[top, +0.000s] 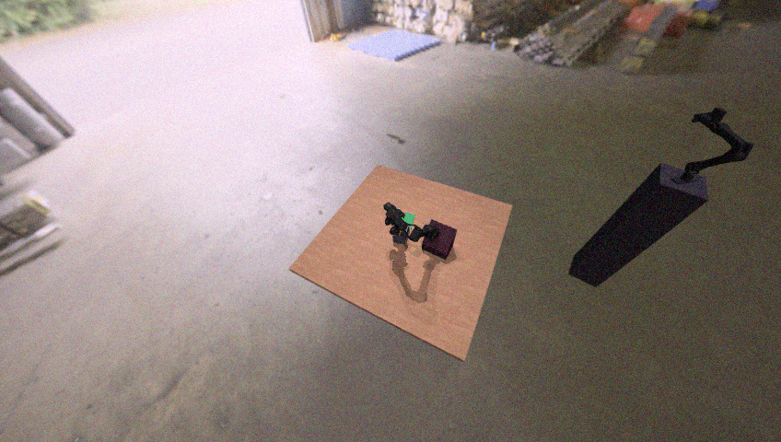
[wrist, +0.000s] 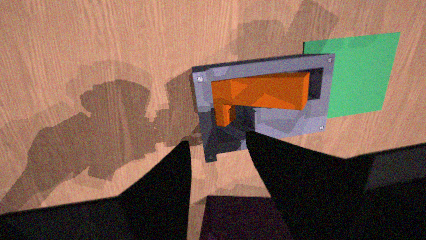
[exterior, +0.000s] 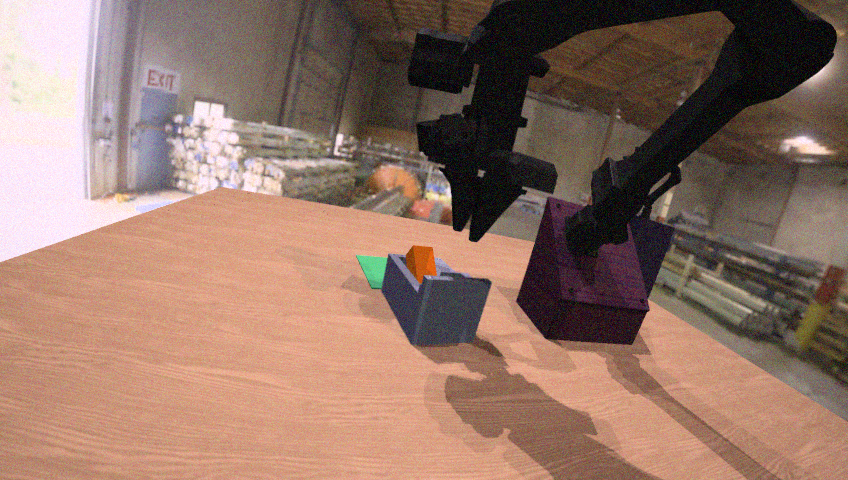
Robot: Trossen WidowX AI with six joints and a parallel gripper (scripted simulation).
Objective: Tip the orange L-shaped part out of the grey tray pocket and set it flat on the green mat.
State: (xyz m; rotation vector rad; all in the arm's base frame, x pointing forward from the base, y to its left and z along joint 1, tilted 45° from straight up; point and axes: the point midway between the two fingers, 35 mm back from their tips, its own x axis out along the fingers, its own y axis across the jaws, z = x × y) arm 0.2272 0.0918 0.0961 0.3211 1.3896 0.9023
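Note:
The orange part (exterior: 421, 262) (wrist: 270, 91) lies tilted in the pocket of the grey tray (top: 399, 239) (exterior: 450, 312) (wrist: 292, 122). Its L-shaped end is low in the pocket, at the left in the wrist view. Its other end, on the green mat's side, is raised and stands above the rim. The green mat (top: 409, 217) (exterior: 370, 270) (wrist: 362, 75) lies flat beside the tray and bears nothing. My gripper (exterior: 465, 233) (wrist: 217, 142) is partly open and empty. It hangs above the tray, clear of the part, its fingers pointing down. In the top view the arm hides the fingertips.
The arm's dark purple base block (top: 437, 249) (exterior: 589, 324) stands on the wooden table (top: 350, 262) (exterior: 208, 356) near the tray. In the top view another arm stands on a tall dark pedestal (top: 635, 226) away from the table. Arm shadows fall across the table.

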